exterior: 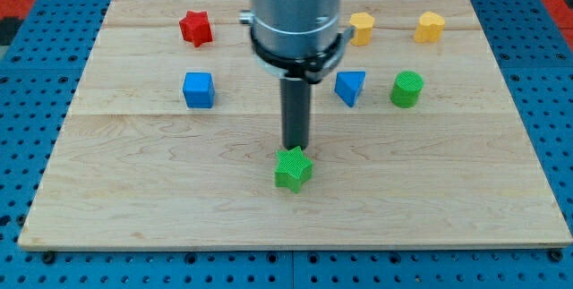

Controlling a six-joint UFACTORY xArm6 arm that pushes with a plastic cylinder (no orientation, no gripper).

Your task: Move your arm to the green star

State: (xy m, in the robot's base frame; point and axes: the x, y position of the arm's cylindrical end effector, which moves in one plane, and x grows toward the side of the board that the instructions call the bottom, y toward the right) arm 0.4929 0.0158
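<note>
The green star [293,168] lies on the wooden board [134,191], a little below the middle. My tip [295,148] stands right at the star's top edge, touching or nearly touching it. The dark rod rises straight up from there to the grey arm body [295,7] at the view's top centre.
A red star [195,28] lies at the upper left and a blue cube [198,89] below it. A blue triangular block [350,87] and a green cylinder [406,89] lie right of the rod. Two yellow blocks [362,28] [429,27] lie at the upper right.
</note>
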